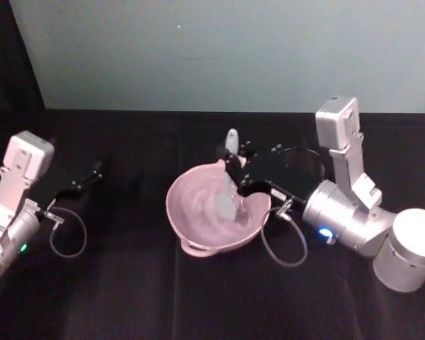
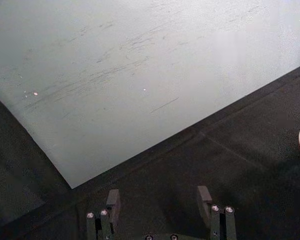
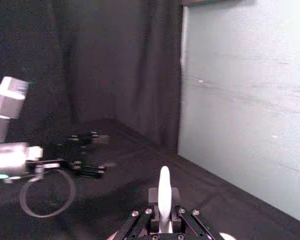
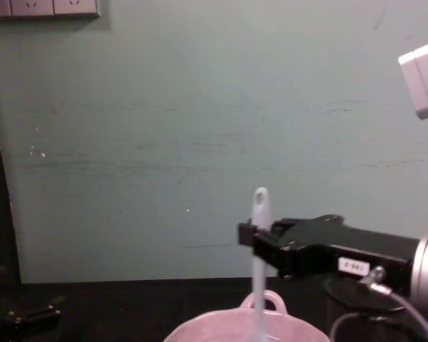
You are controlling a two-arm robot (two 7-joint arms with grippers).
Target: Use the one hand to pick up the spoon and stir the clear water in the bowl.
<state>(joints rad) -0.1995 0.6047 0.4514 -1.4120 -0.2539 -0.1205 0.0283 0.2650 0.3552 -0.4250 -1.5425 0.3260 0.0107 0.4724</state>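
Observation:
The pale pink bowl (image 1: pixel 198 225) sits mid-table on the black cloth, and its loop handle and rim show in the chest view (image 4: pixel 271 301). My right gripper (image 1: pixel 235 170) hovers over the bowl's far rim, shut on the white spoon (image 1: pixel 231 142). The spoon (image 4: pixel 259 214) stands nearly upright, its holed tip up and its blade down inside the bowl. In the right wrist view the spoon handle (image 3: pixel 164 192) rises between the fingers of the right gripper (image 3: pixel 164 202). My left gripper (image 1: pixel 81 180) rests far left, open (image 2: pixel 158 200) and holding nothing.
A dark round object (image 1: pixel 301 164) sits just behind the right gripper. Cable loops hang by both wrists (image 1: pixel 67 234). A pale green wall (image 4: pixel 164 142) closes the back of the table. Black cloth stretches between the left arm and the bowl.

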